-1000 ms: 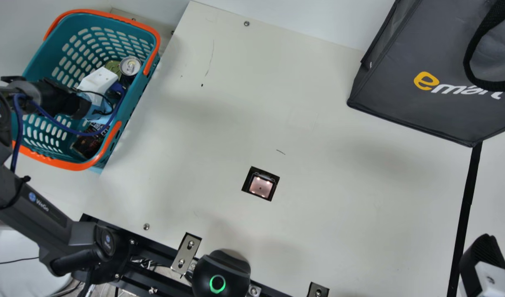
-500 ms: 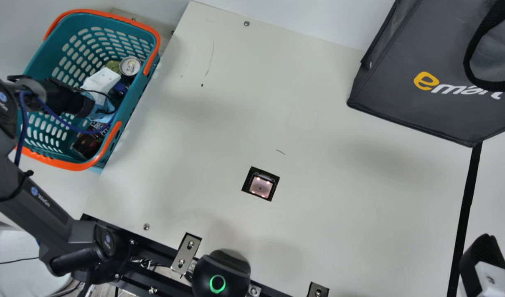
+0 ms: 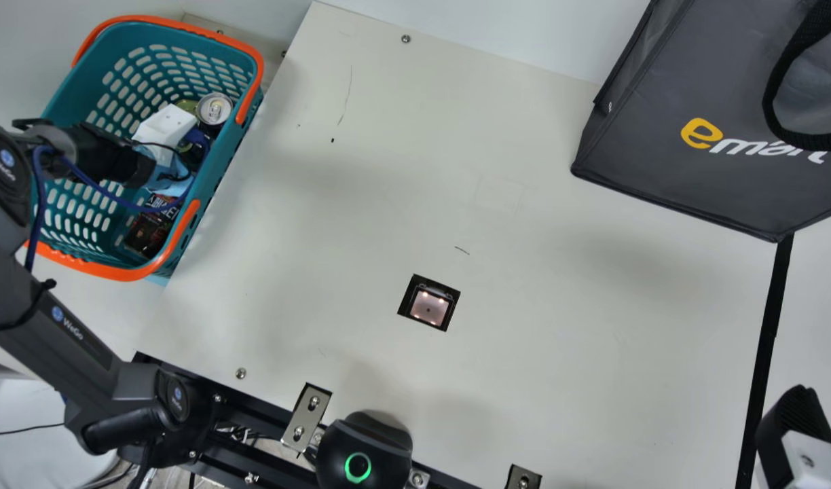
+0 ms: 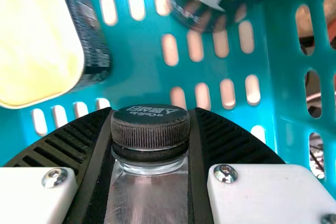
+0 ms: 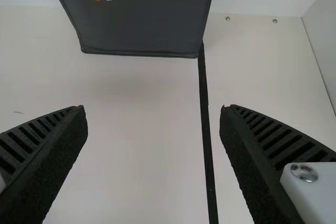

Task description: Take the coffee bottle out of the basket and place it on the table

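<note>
Left gripper (image 4: 151, 115): closing pressure is being applied, both fingers are bearing on the coffee bottle (image 4: 148, 195) at its dark cap (image 4: 150, 129) and neck. The bottle is lying between those fingers, inside the basket (image 3: 76, 102) that is surrounding the gripper. Whether its base is touching the basket floor, I cannot tell.

Principal hazard: the hold is apparently favouring the cap end, so the body may be swinging or slipping once its weight is hanging free. Secondary hazard: the basket's orange rim (image 3: 170, 27) is standing between the gripper and the table (image 3: 388, 204); too low a lift would be catching the base there, twisting the bottle loose or dragging the basket.

Also noted: a yellow-topped container (image 4: 39, 35) is sitting just beside the fingertips, risking a knock during a sideways pull. A blue cable (image 3: 117, 198) is looping near the gripper and could be snagging.

Right gripper (image 5: 152, 111): fingers are standing apart, holding nothing.
</note>
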`<state>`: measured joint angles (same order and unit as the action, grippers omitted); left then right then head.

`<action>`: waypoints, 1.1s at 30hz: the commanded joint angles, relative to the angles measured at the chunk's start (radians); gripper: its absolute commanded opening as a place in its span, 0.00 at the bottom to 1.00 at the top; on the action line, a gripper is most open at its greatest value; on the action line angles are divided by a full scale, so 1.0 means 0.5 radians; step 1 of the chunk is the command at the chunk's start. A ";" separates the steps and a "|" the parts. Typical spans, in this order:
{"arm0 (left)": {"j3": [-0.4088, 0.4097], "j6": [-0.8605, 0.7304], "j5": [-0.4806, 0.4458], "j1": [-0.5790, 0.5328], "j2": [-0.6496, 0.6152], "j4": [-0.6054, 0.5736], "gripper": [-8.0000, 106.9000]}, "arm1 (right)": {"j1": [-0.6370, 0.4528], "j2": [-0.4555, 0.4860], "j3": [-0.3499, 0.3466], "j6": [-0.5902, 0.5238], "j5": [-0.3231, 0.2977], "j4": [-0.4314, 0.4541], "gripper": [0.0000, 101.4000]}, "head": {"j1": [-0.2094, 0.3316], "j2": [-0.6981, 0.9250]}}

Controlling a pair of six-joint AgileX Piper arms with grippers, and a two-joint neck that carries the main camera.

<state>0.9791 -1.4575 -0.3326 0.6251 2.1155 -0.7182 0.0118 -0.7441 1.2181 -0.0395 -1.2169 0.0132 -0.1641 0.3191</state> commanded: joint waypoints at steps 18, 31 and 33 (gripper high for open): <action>0.095 0.677 -0.237 0.070 -0.349 0.362 0.16 | 0.000 0.000 0.000 0.000 0.000 0.000 0.90 | 0.052 0.005; 0.154 0.949 -0.445 0.102 -0.574 0.468 0.16 | 0.000 0.000 0.000 0.000 0.000 0.000 0.90 | 0.052 0.005; 0.158 0.977 -0.478 0.112 -0.617 0.477 0.16 | 0.000 0.000 0.000 0.000 0.000 0.000 0.90 | 0.052 0.005</action>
<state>1.0574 -0.9756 -0.5692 0.6810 1.8198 -0.4790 0.0118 -0.7441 1.2181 -0.0395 -1.2169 0.0132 -0.1641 0.3191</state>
